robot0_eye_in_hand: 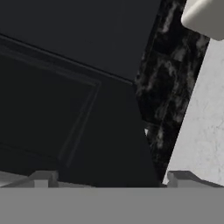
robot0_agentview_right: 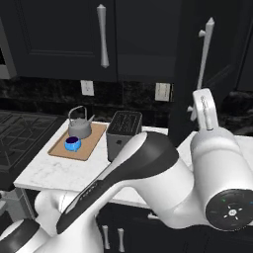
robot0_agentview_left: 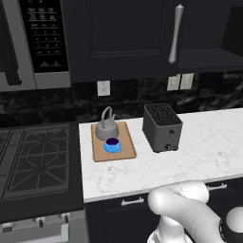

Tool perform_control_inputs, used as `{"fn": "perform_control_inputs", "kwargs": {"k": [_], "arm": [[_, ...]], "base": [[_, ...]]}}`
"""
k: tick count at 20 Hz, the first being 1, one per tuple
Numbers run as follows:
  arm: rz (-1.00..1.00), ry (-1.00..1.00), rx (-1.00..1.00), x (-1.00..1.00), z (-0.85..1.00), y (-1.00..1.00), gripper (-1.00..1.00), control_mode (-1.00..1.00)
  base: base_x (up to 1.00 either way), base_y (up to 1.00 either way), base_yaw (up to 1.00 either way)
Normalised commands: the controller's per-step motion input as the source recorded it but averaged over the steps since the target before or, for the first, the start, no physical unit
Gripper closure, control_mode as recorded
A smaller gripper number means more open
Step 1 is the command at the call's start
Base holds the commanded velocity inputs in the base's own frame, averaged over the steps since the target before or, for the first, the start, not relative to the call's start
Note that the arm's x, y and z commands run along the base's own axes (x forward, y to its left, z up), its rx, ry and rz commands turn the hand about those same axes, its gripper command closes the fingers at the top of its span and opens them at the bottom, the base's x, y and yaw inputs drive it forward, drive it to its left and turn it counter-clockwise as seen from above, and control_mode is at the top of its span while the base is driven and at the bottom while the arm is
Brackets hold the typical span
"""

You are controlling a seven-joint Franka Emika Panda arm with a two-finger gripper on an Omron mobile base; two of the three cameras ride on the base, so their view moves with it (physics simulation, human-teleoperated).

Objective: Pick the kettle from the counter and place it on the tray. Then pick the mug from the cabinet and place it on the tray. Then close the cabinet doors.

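The grey kettle (robot0_agentview_left: 107, 126) and the blue mug (robot0_agentview_left: 112, 144) both stand on the tan tray (robot0_agentview_left: 124, 151), which lies on the white counter (robot0_agentview_left: 199, 152) beside the stovetop. The cabinet's left door (robot0_agentview_right: 64, 39) is flat shut. Its right door (robot0_agentview_right: 225, 59) swings out over the counter, silver handle (robot0_agentview_right: 205, 49) facing the arm. My gripper (robot0_eye_in_hand: 111, 179) is open with nothing between its fingertips (robot0_eye_in_hand: 41, 177), close in front of a dark door panel (robot0_eye_in_hand: 65, 96). In the right base view the white hand (robot0_agentview_right: 203, 106) rises just below that handle.
A black toaster (robot0_agentview_left: 162, 127) stands right of the tray. The stovetop (robot0_agentview_left: 33, 156) lies to the left with the microwave (robot0_agentview_left: 28, 42) above it. The open cabinet's dark shelf (robot0_agentview_left: 209, 59) shows at the upper right. My bent arm (robot0_agentview_right: 148, 173) looms over the counter's front edge.
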Motion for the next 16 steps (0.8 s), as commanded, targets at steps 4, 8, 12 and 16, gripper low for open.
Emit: {"fn": "perform_control_inputs", "kwargs": {"k": [4, 8, 12, 16], "arm": [[0.15, 0.03, -0.04, 0.38, 0.0, 0.83, -1.0, -1.0], [0.14, 0.06, -0.04, 0.47, 0.0, 0.78, -1.0, -1.0], [0.11, 0.06, -0.03, 0.58, 0.0, 0.76, -1.0, -1.0], [0.1, 0.06, -0.02, 0.65, 0.0, 0.67, -1.0, -1.0]], "base": [[0.0, 0.0, 0.0], [0.0, 0.0, 0.0], [0.0, 0.0, 0.0], [0.0, 0.0, 0.0]]}}
